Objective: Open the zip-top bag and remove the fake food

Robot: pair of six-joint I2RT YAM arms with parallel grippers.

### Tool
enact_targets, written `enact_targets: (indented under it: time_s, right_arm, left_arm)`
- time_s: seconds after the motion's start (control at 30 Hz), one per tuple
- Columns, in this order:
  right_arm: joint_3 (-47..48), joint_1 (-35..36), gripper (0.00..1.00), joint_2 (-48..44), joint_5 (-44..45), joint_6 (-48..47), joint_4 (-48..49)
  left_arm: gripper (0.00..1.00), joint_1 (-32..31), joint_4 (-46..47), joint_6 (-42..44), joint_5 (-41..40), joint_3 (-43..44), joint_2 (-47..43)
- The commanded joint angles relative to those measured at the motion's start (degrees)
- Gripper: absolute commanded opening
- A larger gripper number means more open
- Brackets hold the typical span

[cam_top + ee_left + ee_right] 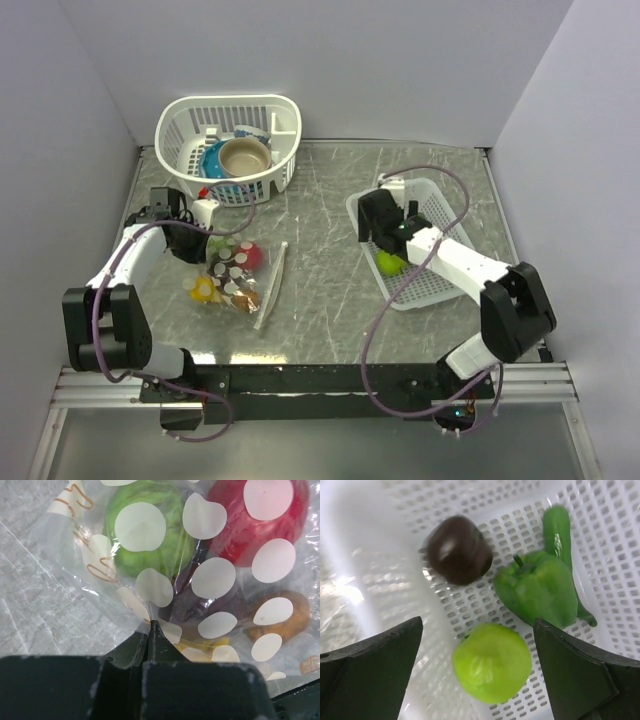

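Left jaws tight on zip-top bag point(210, 577)

White basket point(180, 150) back left, blue bowl point(212, 162), tan bowl point(245, 156) inside; mesh tray point(428, 290) right.

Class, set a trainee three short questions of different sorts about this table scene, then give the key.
1. True or false: the left gripper is shut on the dotted bag.
2. In the right wrist view, how many food pieces lie in the white tray? A two, B four, C six.
3. Fill in: the round fruit seen under the open right gripper is ___ in colour.
Key: 1 true; 2 B; 3 lime green.
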Motion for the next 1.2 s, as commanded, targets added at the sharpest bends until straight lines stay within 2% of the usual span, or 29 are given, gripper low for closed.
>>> enact_targets:
  time_s: [0.0, 0.03, 0.13, 0.47, 0.67, 0.9, 1.17]
  right_arm:
    - [-1.4, 11.4, 1.00, -8.4, 9.5, -6.7, 6.3]
    - [-1.8, 16.5, 1.00, -9.0, 9.2, -8.0, 7.3]
    - [-3.6, 22.3, 1.00, -9.2, 5.0, -10.2, 11.2]
    - [-4.7, 31.8, 0.96, 5.2, -5.0, -10.1, 21.6]
    - [-0.1, 34.6, 0.94, 10.4, -7.9, -11.7, 26.2]
    - [4.8, 34.7, 0.99, 14.2, -13.3, -11.6, 30.2]
    - [8.4, 34.6, 1.00, 20.5, -15.8, -10.3, 29.8]
  left_arm:
    - [0.01, -0.2, 0.5, 0.5, 1.5, 1.6, -1.5]
    - [0.01, -0.2, 1.1, 0.6, 1.1, 1.3, -1.0]
    - [0.01, -0.2, 3.3, 0.5, -0.2, -0.1, 0.9]
    - [0.01, -2.7, 7.7, -0.3, -2.5, -0.9, 5.6]
    - [0.01, -5.0, 8.1, -0.9, -3.1, -0.6, 8.1]
    - [0.01, -6.3, 7.7, -1.6, -2.1, -0.9, 8.5]
    - [0.01, -7.4, 6.1, -1.9, -0.5, 0.1, 8.0]
